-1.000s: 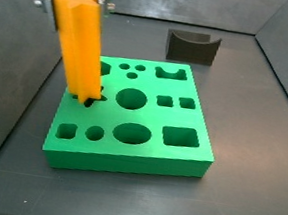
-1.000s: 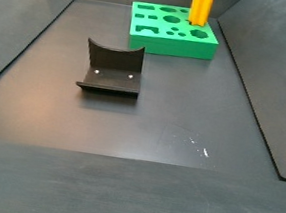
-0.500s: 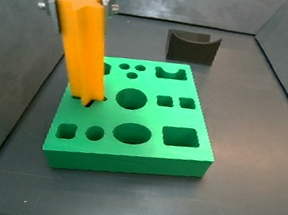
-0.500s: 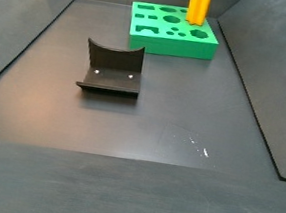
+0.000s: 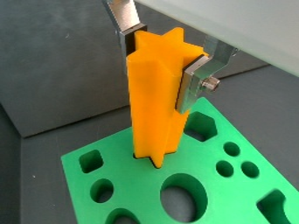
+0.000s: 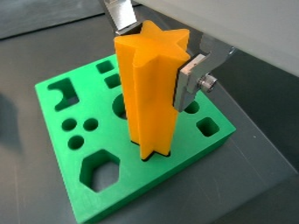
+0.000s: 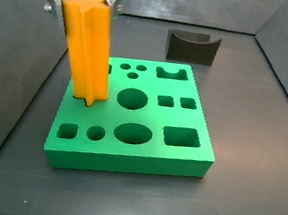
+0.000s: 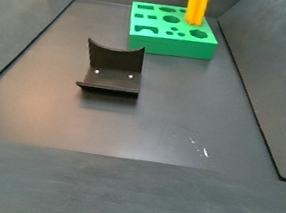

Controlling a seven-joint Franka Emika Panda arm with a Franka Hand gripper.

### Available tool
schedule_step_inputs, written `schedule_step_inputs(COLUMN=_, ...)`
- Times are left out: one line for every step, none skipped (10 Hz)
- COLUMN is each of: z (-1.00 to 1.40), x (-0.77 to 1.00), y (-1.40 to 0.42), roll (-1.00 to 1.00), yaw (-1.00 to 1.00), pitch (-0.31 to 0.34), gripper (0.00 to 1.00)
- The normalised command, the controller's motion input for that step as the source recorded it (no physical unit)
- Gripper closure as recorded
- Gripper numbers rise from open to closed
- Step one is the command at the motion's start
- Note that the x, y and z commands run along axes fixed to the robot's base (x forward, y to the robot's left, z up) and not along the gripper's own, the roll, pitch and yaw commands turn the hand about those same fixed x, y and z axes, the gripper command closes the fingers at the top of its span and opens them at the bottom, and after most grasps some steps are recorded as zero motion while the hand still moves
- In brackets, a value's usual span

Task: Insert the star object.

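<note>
1. You had a dark floor (image 8: 143,129) walled in grey.
2. The green block (image 7: 138,119) sat on it, well apart from the dark curved block (image 8: 111,68).
3. Your star object (image 7: 84,51) stood upright, its foot in a block hole.
4. Your gripper (image 5: 163,54) was clamped on the star's top, fingers (image 6: 190,80) pressed against its sides.

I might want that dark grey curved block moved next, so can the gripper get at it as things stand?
Probably not yet. The gripper is shut on the star object, whose lower end sits in the green block. The dark grey curved block lies apart on bare floor, nothing around it.
</note>
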Motion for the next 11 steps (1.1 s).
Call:
schedule_step_inputs(z=-0.41, x=0.05, y=0.00, roll=0.05, yaw=0.27, pitch=0.000, gripper=1.00)
schedule_step_inputs(z=-0.47, x=0.05, y=0.00, roll=0.03, yaw=0.01, pitch=0.000, gripper=1.00)
schedule_step_inputs(z=-0.56, x=0.15, y=0.00, roll=0.00, yaw=-0.06, pitch=0.000, gripper=1.00)
schedule_step_inputs(z=-0.52, x=0.14, y=0.00, roll=0.00, yaw=-0.11, pitch=0.000, gripper=1.00)
schedule_step_inputs(z=-0.51, x=0.09, y=0.00, roll=0.01, yaw=-0.11, pitch=0.000, gripper=1.00)
schedule_step_inputs(z=-0.49, x=0.13, y=0.00, roll=0.04, yaw=-0.11, pitch=0.000, gripper=1.00)
schedule_step_inputs(z=-0.43, x=0.15, y=0.00, roll=0.05, yaw=-0.19, pitch=0.034, gripper=1.00)
schedule_step_inputs(z=-0.37, x=0.24, y=0.02, roll=0.05, yaw=-0.29, pitch=0.094, gripper=1.00)
schedule_step_inputs(z=-0.26, x=0.16, y=0.00, roll=0.00, yaw=-0.23, pitch=0.050, gripper=1.00)
schedule_step_inputs(z=0.00, x=0.00, y=0.00, roll=0.01, yaw=0.00, pitch=0.000, gripper=1.00)
schedule_step_inputs(z=0.00, x=0.00, y=0.00, roll=0.00, yaw=0.00, pitch=0.000, gripper=1.00)
